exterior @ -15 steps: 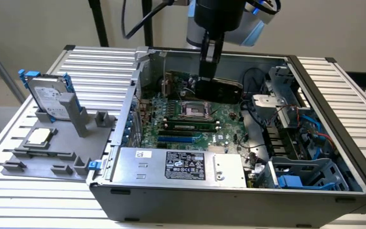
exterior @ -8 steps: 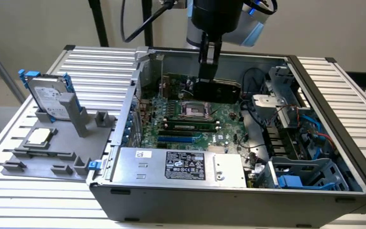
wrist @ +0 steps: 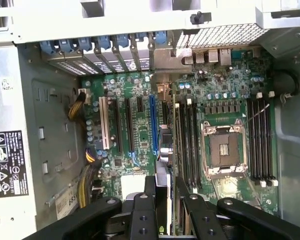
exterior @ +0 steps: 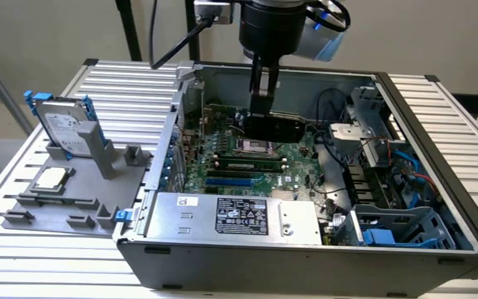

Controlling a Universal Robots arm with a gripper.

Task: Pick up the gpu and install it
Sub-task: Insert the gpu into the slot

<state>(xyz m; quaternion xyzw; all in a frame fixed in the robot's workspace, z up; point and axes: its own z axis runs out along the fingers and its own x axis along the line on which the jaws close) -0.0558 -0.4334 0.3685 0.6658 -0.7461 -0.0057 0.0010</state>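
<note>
Gripper (wrist: pixel 164 186) clamped on gpu (exterior: pixel 279 129) (held edge-on) over mobo (wrist: pixel 229 90) — install step in hand; seating prob. needs edge square w/ blue slot (wrist: pixel 153 122).

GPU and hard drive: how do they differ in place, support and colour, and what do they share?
The gpu hangs inside the computer case, over the motherboard; the hard drive stands outside it. The gripper clamps the gpu; a gray stand carries the hard drive. The gpu looks black, the hard drive silver with a blue frame. Both are on edge.
</note>
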